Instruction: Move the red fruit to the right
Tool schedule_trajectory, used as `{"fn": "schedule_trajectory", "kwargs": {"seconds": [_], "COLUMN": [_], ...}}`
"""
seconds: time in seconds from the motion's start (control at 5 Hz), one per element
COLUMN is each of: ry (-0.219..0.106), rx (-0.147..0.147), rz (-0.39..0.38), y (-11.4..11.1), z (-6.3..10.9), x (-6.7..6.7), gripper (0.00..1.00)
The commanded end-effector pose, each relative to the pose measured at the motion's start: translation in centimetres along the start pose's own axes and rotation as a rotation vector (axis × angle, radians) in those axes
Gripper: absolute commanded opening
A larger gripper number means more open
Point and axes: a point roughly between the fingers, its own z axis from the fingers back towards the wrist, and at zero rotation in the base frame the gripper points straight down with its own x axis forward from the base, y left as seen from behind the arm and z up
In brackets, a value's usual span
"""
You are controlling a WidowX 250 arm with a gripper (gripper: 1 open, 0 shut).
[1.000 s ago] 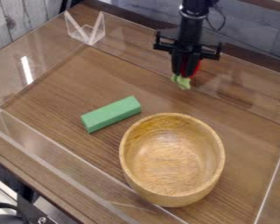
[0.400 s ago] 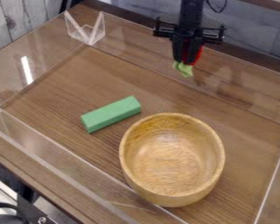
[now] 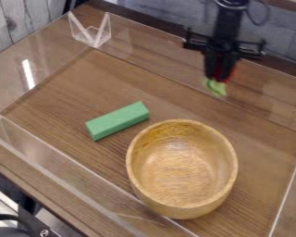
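Tbl top (image 3: 95, 88): 1 red fruit (image 3: 220, 78) | 1 bowl (image 3: 181, 168) | 1 grn block (image 3: 117, 120)

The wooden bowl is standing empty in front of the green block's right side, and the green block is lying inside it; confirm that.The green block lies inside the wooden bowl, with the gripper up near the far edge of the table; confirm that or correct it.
The green block is not inside the wooden bowl; the camera view shows it lying on the table beside the bowl. The gripper is indeed up near the far edge of the table.
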Motion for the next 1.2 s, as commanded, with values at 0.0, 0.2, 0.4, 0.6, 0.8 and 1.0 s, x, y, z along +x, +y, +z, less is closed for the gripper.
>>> {"fn": "schedule_trajectory", "kwargs": {"seconds": [0.0,0.2,0.4,0.6,0.8,1.0], "ry": [-0.058,-0.040,-0.024,-0.008,0.006,0.018], "rx": [-0.040,-0.040,-0.035,-0.026,-0.017,-0.024], "rz": [-0.042,-0.002,0.048,0.107,0.166,0.110], "y": [-1.3,-3.1,-4.0,-4.0,-3.9,-4.2], "z": [2.4,2.4,2.3,2.0,1.6,0.8], "x": [-1.2,-2.1,-2.5,-3.7,-4.7,-4.5], "gripper": [0.00,0.00,0.00,0.00,0.00,0.00]}}
